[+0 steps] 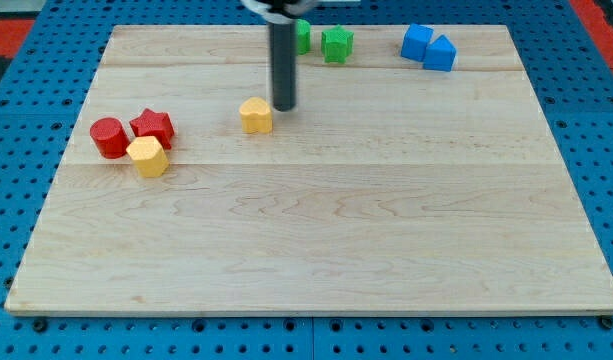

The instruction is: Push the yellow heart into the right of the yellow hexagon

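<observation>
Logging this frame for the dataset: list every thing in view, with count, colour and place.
yellow heart: 1, yellow, upper middle of the board
yellow hexagon: 1, yellow, view's left, below the red pair
red cylinder: 1, red, far left
red star: 1, red, right of the cylinder
green blocks: 2, green, view's top; shapes unclear, one partly hidden by the rod
blue blocks: 2, blue, top right, touching
wooden board: 1, pale wood, on a blue pegboard surface
my tip: 1, dark rod end, just right of the yellow heart
</observation>
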{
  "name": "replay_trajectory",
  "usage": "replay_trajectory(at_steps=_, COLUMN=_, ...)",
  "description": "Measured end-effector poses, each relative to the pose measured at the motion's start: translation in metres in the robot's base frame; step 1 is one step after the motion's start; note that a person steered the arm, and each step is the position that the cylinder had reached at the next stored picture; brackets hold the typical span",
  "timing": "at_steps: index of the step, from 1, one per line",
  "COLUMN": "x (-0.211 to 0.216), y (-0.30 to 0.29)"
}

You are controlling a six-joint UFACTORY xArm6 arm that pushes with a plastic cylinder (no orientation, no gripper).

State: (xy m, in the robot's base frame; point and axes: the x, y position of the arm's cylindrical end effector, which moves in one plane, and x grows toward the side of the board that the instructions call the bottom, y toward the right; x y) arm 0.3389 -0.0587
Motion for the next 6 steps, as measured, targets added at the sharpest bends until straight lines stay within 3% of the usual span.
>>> replay_trajectory(at_steps=1, x=0.058, y=-0.060)
replay_trajectory(at_steps=2, x=0.065, y=-0.041)
replay_trajectory(at_steps=3, x=0.045, y=0.053)
replay_trajectory(at_steps=4, x=0.111, y=0.075)
replay_trajectory(at_steps=6, x=0.103, y=-0.084)
